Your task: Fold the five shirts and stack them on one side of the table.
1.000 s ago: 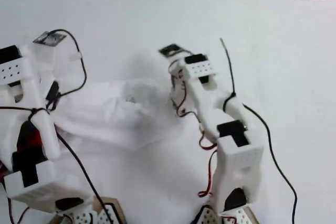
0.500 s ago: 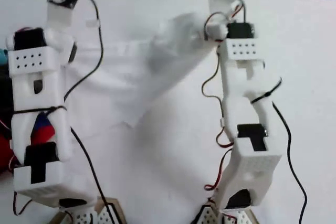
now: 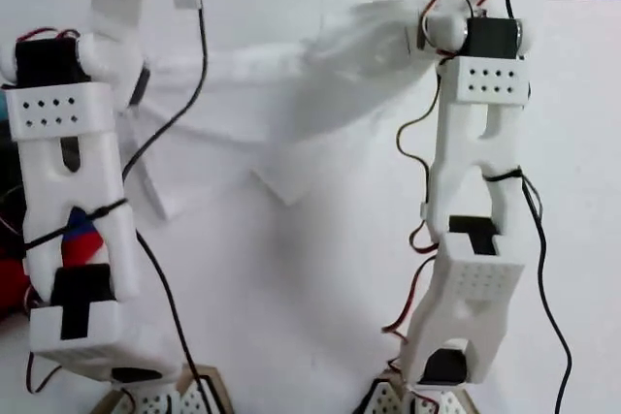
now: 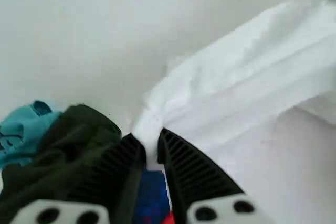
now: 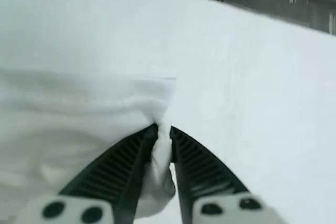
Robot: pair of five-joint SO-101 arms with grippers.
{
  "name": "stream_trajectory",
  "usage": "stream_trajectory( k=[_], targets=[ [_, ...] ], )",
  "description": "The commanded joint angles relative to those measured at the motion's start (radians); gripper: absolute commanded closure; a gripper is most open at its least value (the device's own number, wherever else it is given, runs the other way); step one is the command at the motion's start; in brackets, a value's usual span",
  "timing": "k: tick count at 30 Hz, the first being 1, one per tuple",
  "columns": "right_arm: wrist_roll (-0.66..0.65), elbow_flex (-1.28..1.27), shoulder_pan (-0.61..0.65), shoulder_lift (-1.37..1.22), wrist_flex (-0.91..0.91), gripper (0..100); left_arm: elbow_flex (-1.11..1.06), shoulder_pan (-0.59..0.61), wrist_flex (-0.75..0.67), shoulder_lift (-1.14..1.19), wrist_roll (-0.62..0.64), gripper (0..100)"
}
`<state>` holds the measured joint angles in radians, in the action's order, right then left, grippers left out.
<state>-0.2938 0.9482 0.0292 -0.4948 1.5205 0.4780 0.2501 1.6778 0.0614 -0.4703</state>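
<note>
Shirt, likely light, soft and floppy, is stretched above the far surface between the arms, left fingers and right fingers each pinching a bunched corner, seemingly the right hold.

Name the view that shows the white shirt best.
The high view: the white shirt shows almost whole, stretched out. The wrist views show its corners pinched in the left gripper and the right gripper.
</note>
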Motion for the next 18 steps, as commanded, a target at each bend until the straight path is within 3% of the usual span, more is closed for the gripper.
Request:
stream_trajectory(
  k=[1,8,14,18],
  targets=[
    [0.003,0.038,-0.012,0.001,0.174,95.9,-0.094,0.006,0.110,-0.060,-0.084,97],
    [-0.097,-0.210,0.002,0.061,0.249,90.8,-0.446,0.077,0.106,-0.046,-0.172,97],
    [-0.158,-0.612,0.013,0.338,0.242,96.4,-0.679,0.072,0.098,-0.048,-0.250,97],
    [-0.160,-0.924,0.013,0.538,0.140,92.8,-0.777,0.078,0.089,-0.048,-0.319,97]
  ],
)
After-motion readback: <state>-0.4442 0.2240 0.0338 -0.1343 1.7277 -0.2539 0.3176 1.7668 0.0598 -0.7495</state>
